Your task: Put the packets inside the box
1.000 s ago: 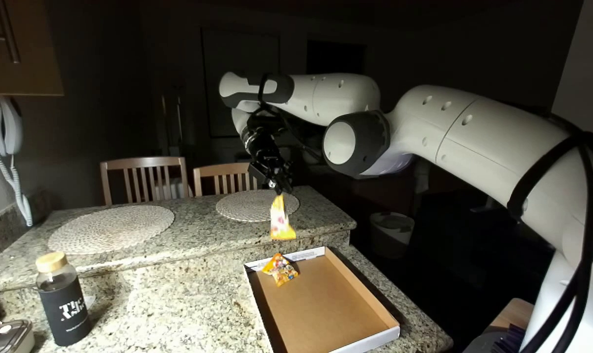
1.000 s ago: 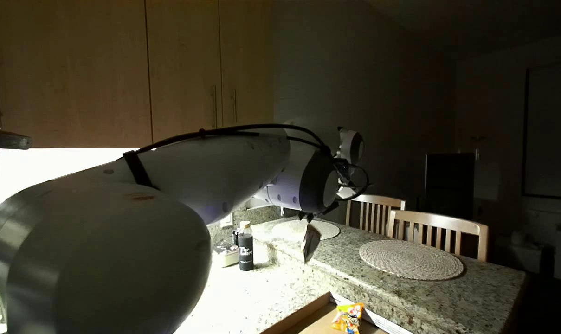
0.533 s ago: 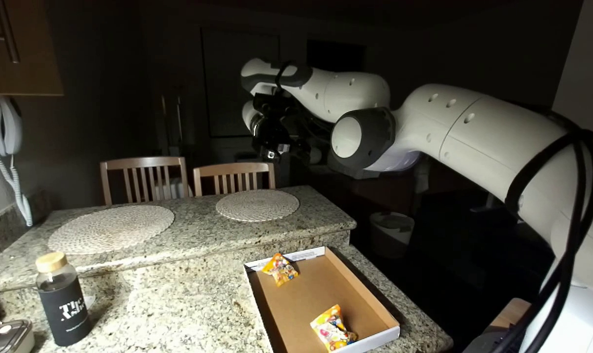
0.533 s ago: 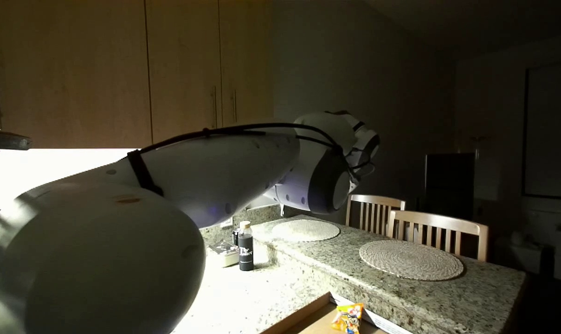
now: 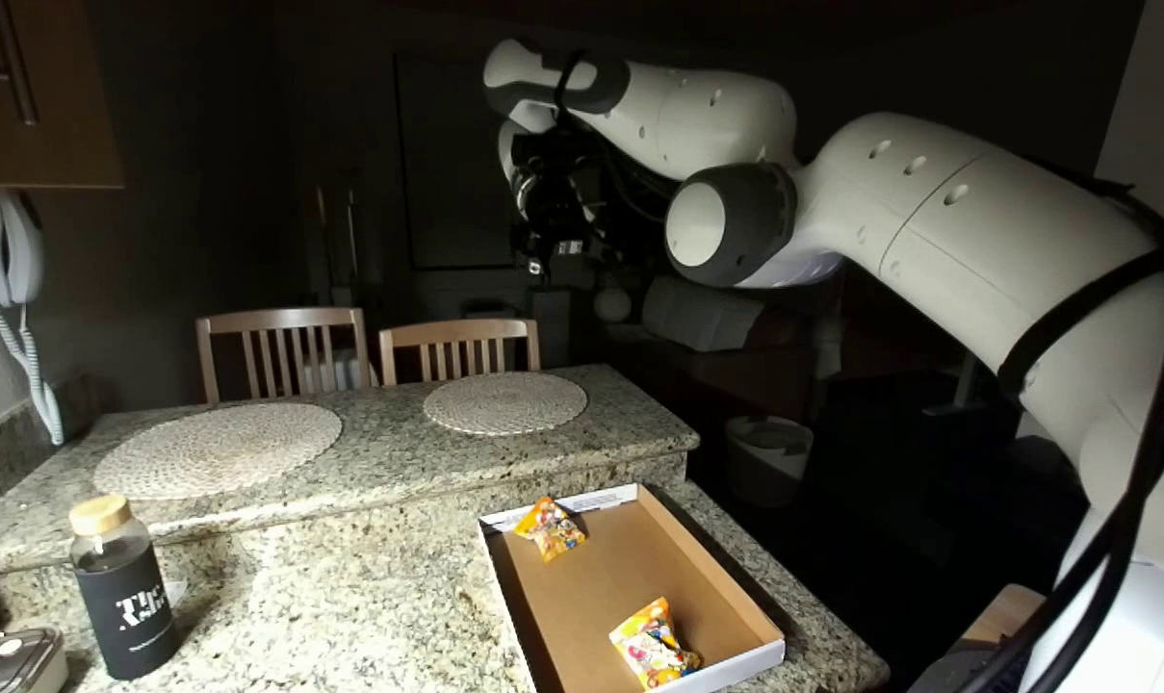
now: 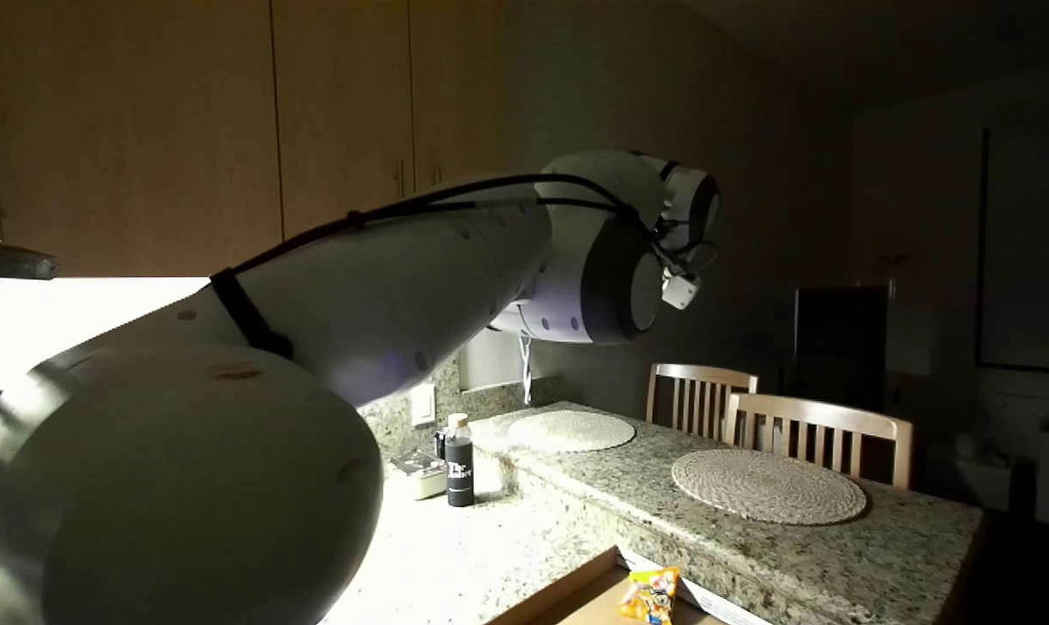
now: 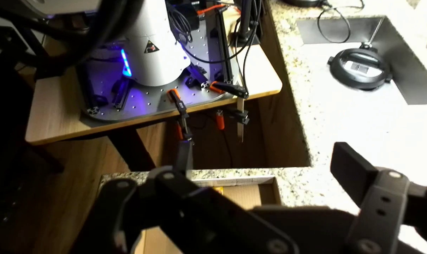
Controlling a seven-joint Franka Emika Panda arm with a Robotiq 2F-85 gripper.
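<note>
The far packet (image 5: 551,529) lies inside the box (image 5: 620,582), in a corner beside the raised ledge (image 5: 384,438); the near packet (image 5: 655,647) lies inside too, at the opposite end. The box rests on the granite surface (image 5: 389,597). Your jaws stand wide apart with nothing between them, high and well away from both packets. Placing looks finished, so your step is probably a clean retreat: swing the arm (image 5: 986,231) off smoothly, pass wide of the bottle (image 5: 127,606), and leave the packets alone unless you spot a stray outside.
</note>
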